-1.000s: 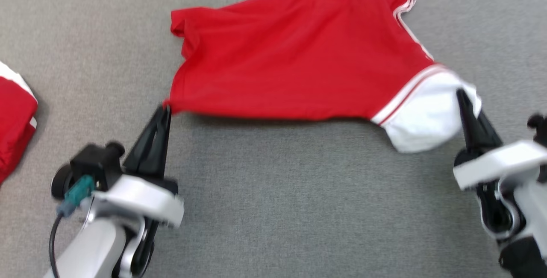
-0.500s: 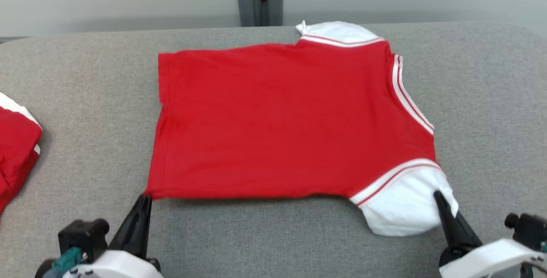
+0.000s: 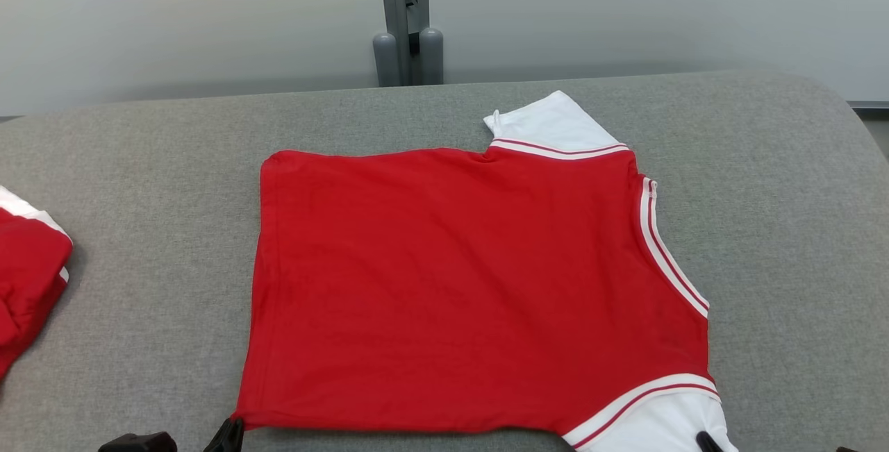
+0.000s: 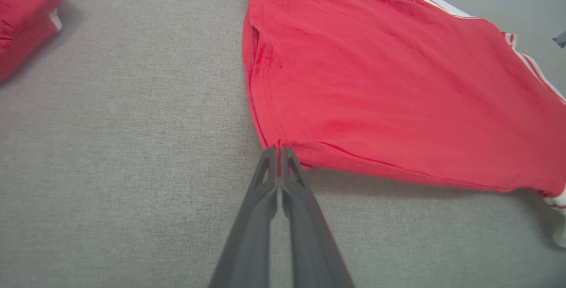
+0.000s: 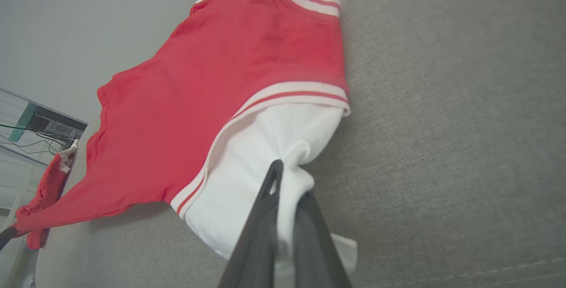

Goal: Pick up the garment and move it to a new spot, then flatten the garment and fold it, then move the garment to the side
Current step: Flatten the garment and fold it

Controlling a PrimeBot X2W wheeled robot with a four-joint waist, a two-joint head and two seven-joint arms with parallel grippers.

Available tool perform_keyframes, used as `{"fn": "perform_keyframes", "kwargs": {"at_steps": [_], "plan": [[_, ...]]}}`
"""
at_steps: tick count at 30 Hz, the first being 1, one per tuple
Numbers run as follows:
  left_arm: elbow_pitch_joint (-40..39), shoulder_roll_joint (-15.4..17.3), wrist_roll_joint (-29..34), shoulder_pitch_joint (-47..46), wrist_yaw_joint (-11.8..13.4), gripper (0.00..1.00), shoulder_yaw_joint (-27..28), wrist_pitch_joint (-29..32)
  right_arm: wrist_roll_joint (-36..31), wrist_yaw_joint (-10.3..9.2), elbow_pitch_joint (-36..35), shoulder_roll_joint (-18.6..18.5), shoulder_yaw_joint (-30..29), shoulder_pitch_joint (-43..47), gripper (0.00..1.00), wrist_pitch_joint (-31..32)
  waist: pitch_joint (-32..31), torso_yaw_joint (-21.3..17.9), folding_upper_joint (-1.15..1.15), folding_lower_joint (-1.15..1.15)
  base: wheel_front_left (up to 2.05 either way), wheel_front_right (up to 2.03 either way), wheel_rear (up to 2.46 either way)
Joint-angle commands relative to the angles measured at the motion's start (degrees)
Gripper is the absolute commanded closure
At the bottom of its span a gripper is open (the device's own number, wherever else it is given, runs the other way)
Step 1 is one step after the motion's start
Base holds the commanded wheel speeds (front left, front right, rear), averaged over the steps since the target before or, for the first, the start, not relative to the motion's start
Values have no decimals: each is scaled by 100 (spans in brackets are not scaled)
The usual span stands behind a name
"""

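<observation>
Head view: a red shirt [image 3: 472,285] lies spread almost flat in the middle of the grey table [image 3: 139,160], its hem toward the left and its neck edge toward the right. The body is plain red and smooth, with only faint creases. Both sleeves are white, each joined to the red by a white band with a thin red stripe, and the same striped trim runs along the neck edge. The far sleeve [image 3: 549,122] lies flat, pointing at the grey post [image 3: 403,21] behind the table; the near sleeve [image 5: 265,146] sits at the shirt's near right corner, bunched where it is pinched. In the left wrist view the left gripper [image 4: 278,148] is closed on the near corner of the hem, and the near edge hangs a little above the table with a shadow under it. In the right wrist view the right gripper [image 5: 287,182] is clamped on the white cloth of the near sleeve. A second red garment [image 3: 28,285] lies crumpled at the table's left edge, well apart from the shirt.
</observation>
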Motion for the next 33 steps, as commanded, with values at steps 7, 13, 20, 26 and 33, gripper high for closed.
{"fn": "perform_keyframes", "kwargs": {"at_steps": [7,13,20,26,33], "plan": [[-178,169,-47,37,20,100,6,147,-41,4,-302,132,-271,81,100,439,13,-16,0,0,0,0,0],[-252,319,-26,-228,-198,100,-77,338,-85,4,-385,169,-429,-89,100,663,117,54,0,0,0,0,0],[-286,449,38,-863,-543,100,-121,559,133,4,-617,170,-559,-689,100,1254,288,94,0,0,0,0,0],[-107,530,147,-1445,-703,100,-96,700,167,4,-583,169,-832,-1345,100,1798,490,140,0,0,0,0,0],[439,335,85,-2093,-985,100,-161,762,53,4,217,174,-1191,-2501,100,2544,906,187,0,0,0,0,0]]}}
